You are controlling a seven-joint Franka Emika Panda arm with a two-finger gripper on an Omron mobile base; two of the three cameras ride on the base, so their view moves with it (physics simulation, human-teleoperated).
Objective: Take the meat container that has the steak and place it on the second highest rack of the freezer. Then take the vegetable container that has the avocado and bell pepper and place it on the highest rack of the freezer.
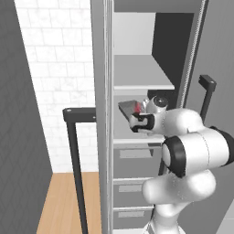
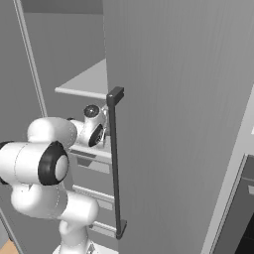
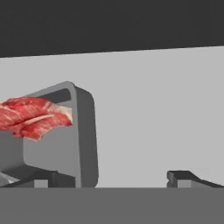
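1. End effector (image 3: 114, 179) is seen released, fingers spread wide, nothing gripped.
2. Meat container (image 3: 81, 131) is seen lying on a pale shelf (image 3: 153, 109) inside the freezer (image 1: 103, 137), left of the end effector's centre line.
3. Steak (image 3: 33, 118) is seen inside the container.
4. In the left base view the container (image 1: 128, 108) is seen just beyond the end effector (image 1: 137, 122), on the shelf below the higher one (image 1: 137, 73).
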